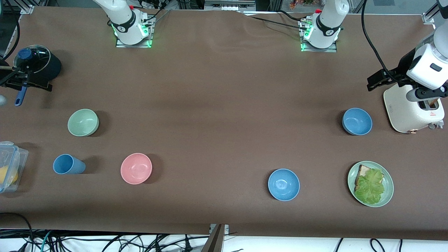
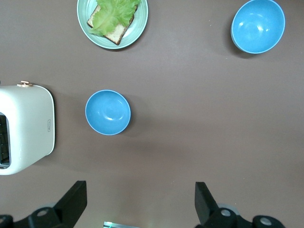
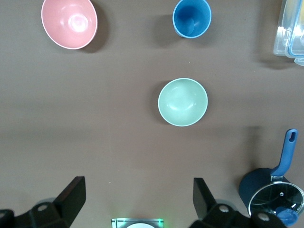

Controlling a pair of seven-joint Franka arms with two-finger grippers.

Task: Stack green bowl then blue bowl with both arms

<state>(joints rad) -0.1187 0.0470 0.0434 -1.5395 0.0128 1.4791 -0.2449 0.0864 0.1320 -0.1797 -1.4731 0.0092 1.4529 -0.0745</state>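
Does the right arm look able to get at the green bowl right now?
Probably yes. The green bowl sits alone on bare table, apart from the blue cup and pink bowl, and the right claw is open.

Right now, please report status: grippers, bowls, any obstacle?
Left gripper open, above toaster. Right gripper open, raised. Green bowl, both blue bowls untouched, unstacked. No obstacle seen.

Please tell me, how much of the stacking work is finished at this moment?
Nothing is stacked yet. The green bowl sits alone near the right arm's end; both blue bowls sit apart near the left arm's end. The left gripper and right gripper are open, holding nothing. All picking and stacking remains.
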